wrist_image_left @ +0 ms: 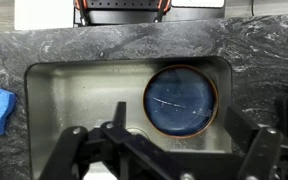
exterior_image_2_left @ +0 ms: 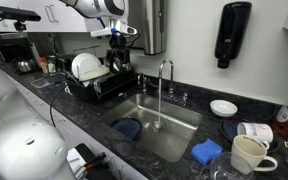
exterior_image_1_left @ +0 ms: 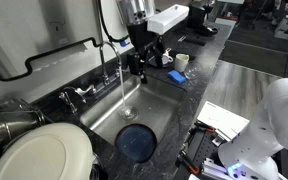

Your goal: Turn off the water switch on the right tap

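White plate [exterior_image_1_left: 39,155] in foreground, gripper [exterior_image_1_left: 136,70] above sink [exterior_image_1_left: 162,105] near right tap [exterior_image_1_left: 103,62] | exterior: water switch [exterior_image_2_left: 182,96] just beside tap base, stream falling from spout | wrist: fingers [wrist_image_left: 79,145] spread wide over blue dish [wrist_image_left: 181,100]

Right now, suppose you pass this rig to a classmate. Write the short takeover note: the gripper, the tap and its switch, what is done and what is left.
Gripper: open and holding nothing, hanging above the sink close to the tall tap's spout.
Tall tap: stands at the back edge of the sink, and a thin stream appears to fall from it.
Switch: the short lever beside the tap's base. The gripper is not touching it.
Done: nothing on the switch yet.
Left: bring the gripper to the lever, turn it off, and check that the stream stops.
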